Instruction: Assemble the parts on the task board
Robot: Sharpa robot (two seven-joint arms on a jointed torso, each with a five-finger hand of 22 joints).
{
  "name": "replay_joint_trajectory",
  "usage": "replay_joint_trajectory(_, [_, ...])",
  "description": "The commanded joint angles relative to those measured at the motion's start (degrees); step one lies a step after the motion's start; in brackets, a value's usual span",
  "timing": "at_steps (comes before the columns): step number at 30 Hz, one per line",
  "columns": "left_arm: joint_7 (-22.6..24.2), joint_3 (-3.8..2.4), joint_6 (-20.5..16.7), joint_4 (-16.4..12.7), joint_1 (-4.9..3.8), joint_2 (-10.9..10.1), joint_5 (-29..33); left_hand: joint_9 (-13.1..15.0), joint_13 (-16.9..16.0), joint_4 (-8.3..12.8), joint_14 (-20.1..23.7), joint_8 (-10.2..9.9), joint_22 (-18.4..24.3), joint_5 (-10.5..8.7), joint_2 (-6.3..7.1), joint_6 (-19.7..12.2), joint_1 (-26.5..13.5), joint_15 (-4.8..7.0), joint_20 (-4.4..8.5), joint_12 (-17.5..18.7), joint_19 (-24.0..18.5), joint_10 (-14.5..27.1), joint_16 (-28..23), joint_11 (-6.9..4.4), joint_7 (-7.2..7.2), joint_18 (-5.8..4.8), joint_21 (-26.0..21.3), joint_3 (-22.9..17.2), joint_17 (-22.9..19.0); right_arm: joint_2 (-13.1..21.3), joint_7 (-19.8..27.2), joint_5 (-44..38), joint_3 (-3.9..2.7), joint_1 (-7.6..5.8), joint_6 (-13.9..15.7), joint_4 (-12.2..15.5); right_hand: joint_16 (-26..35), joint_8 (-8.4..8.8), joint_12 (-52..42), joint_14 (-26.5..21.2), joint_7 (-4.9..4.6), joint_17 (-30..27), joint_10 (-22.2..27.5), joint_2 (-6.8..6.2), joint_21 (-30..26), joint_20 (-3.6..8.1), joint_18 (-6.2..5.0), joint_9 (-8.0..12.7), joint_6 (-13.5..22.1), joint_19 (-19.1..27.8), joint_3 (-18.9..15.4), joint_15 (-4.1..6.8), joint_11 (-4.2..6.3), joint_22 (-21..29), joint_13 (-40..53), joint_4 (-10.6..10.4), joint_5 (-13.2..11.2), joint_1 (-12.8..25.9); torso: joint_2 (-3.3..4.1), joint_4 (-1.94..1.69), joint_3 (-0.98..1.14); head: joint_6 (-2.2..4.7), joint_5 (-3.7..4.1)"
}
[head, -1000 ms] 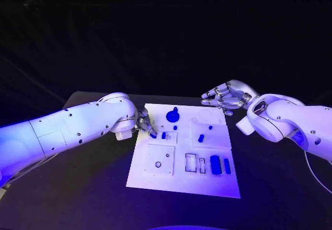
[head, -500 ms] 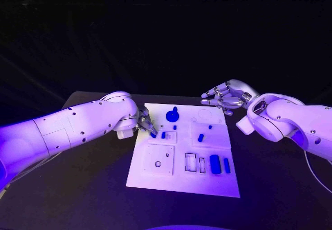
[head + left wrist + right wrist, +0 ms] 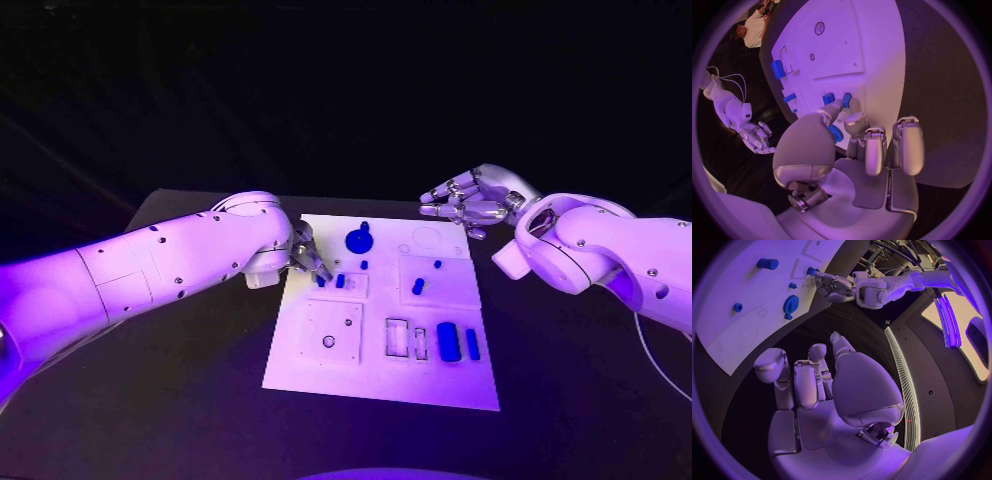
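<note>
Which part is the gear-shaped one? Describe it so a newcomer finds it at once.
Start at the white task board mid-table and go to its far edge. There, nearer the left hand than the right, lies the blue gear. Its toothed round outline sets it apart from the plain pegs and bars.

Black table (image 3: 173,400) amid dark surroundings (violet-tinted light).

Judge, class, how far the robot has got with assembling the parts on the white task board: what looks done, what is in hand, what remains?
Early stage, apparently. Done: nothing that can be confirmed. In hand: the left hand has its fingertips at a small blue part near the task board's left edge; whether it grips is unclear. The right hand hovers empty beyond the far corner. Left: the blue gear and two blue bars seem still loose.
</note>
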State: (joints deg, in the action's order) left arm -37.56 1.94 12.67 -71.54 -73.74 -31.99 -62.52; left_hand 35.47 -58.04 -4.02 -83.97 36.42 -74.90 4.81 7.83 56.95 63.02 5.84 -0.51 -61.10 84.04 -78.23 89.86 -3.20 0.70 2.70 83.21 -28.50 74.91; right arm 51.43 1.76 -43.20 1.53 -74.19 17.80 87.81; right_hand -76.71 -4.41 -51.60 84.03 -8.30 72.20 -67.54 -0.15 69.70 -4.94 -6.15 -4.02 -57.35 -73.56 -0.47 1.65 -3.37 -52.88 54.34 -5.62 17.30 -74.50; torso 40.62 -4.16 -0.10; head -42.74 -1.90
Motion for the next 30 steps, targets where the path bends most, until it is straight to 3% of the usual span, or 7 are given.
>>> replay_joint_trajectory(1, [-0.84,0.21,2.24,0.2,0.32,0.12,-2.55,0.03,0.01,-0.37,-6.03,0.11,-9.99,-0.17,-0.09,-0.27,-0.66,0.32,0.37,-0.22,3.68,0.36,0.14,0.14,0.04,-0.96,0.18,1.1,15.09,0.01,0.44,0.23,0.0,0.03,-0.61,0.11,0.38,-0.17,0.0,1.89,0.08,-0.08,0.28,0.57,-0.42,0.18,-0.84,-0.09,0.36,0.12,-0.17,-0.42,0.19,0.13,-0.1,-0.22,0.37,0.07,0.01,0.03,-0.04,0.02,-0.12])
replay_joint_trajectory(16, [-1.3,0.17,2.52,0.97,0.32,0.37,-2.82,0.5,0.22,-2.0,-6.03,0.53,-10.14,-0.16,-0.37,-0.15,-1.36,0.36,0.43,-0.11,3.74,0.39,0.14,0.08,-0.04,-0.99,0.26,4.39,15.09,0.08,0.47,0.27,0.0,0.03,-0.52,0.16,0.53,-0.17,0.15,1.85,0.08,-0.25,0.41,0.6,-0.62,0.18,-0.9,-0.08,0.38,0.26,-0.3,-0.42,0.18,0.46,-0.26,-0.37,0.43,0.19,0.01,0.03,-0.03,-0.2,-0.12])
replay_joint_trajectory(20, [-1.29,0.15,2.28,1.15,0.32,0.33,-2.83,0.71,0.34,-3.32,-6.03,0.67,-10.23,-0.16,-0.22,-0.08,-2.08,0.35,0.4,-0.07,3.77,0.39,0.14,0.09,-0.04,-1.02,0.3,7.01,15.09,0.09,0.49,0.27,0.0,0.03,-0.49,0.14,0.56,-0.16,0.25,1.84,0.08,-0.28,0.48,0.59,-0.66,0.18,-0.91,-0.08,0.39,0.28,-0.35,-0.43,0.18,0.52,-0.36,-0.41,0.44,0.22,-0.03,0.02,-0.01,-0.24,-0.06])
replay_joint_trajectory(24, [-1.01,0.08,1.22,1.11,0.32,0.09,-2.78,0.86,0.38,-5.12,-6.03,0.78,-10.3,-0.34,0.81,0.04,-3.97,0.26,0.37,-0.09,3.79,0.36,0.14,0.19,0.11,-1.03,0.32,10.5,15.09,0.07,0.52,0.27,0.0,0.03,-0.51,0.11,0.62,-0.15,0.3,1.82,0.07,-0.34,0.54,0.59,-0.77,0.17,-0.94,-0.07,0.41,0.36,-0.41,-0.43,0.17,0.69,-0.41,-0.47,0.45,0.26,-0.04,0.05,-0.03,-0.22,-0.03])
replay_joint_trajectory(30, [-0.4,-0.19,-2.31,0.44,0.29,-0.77,-1.51,0.99,0.67,-7.63,-6.03,0.6,-10.01,-0.31,0.99,-0.36,-4.53,0.37,0.45,0.13,3.66,0.63,0.14,0.2,0.07,-0.9,-0.2,15.88,15.09,0.06,0.54,0.27,0.0,0.03,-0.55,0.05,0.62,-0.15,0.3,1.82,0.07,-0.34,0.54,0.59,-0.77,0.17,-0.94,-0.07,0.41,0.36,-0.41,-0.43,0.17,0.69,-0.41,-0.47,0.45,0.26,-0.04,0.04,-0.03,-0.15,0.04])
